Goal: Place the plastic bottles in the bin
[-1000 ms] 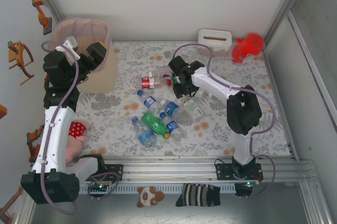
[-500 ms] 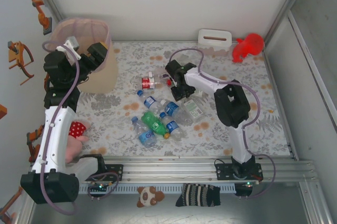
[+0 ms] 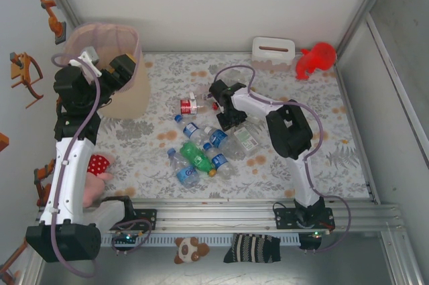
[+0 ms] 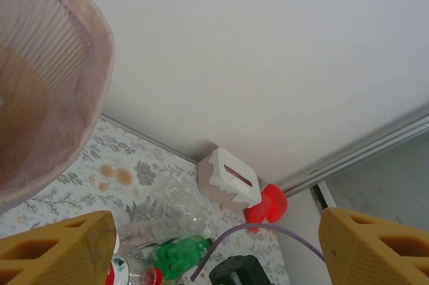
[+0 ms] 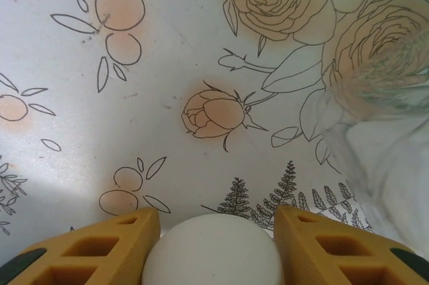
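Small plastic bottles (image 3: 201,154), clear, green and blue-labelled, lie scattered on the floral surface (image 3: 322,164) right of the tall beige bin (image 3: 131,100). Beyond them the right fingers (image 5: 100,245) flank a white bottle cap (image 5: 211,255), a firm grip not yet certain: pickup under way, needing a clamp and lift. By the bin's pink-lined rim, the left fingers (image 4: 60,245) gape wide, empty

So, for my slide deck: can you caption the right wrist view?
Right hand straddling a white bottle cap over the floral tablecloth.
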Controlling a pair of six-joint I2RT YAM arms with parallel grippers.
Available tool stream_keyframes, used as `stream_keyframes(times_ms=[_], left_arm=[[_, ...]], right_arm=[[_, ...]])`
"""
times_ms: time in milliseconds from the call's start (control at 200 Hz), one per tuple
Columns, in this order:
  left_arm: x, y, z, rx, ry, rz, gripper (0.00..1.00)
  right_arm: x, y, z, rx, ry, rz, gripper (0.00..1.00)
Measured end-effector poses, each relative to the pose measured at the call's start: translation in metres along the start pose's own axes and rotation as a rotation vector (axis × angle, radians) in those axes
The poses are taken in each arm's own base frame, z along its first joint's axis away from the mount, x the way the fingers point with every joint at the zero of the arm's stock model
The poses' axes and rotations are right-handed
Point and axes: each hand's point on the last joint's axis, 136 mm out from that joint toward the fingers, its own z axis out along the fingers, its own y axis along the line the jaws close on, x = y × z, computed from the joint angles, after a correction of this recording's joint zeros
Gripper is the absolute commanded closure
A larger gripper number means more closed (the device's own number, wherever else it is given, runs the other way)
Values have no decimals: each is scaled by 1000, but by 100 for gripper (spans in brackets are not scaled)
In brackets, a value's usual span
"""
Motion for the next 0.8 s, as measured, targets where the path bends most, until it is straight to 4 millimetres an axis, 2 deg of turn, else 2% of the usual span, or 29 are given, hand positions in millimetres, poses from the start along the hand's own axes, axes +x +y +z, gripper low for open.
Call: stream_keyframes(times_ms=[260,391,536,796], left_arm=[[1,1,0,-2,5,-2,23],[3,-1,0,5,12,0,25],[8,-8,1,35,33,15,26],[19,-35,6,137,67,73,26]], right_arm=[[-1,0,-1,2,-5,1,60],[-4,-2,-10,6,-26,3,61],[-11,-9,-41,21,-94,13,61],[-19,-21,-117,20,-258,46,62]])
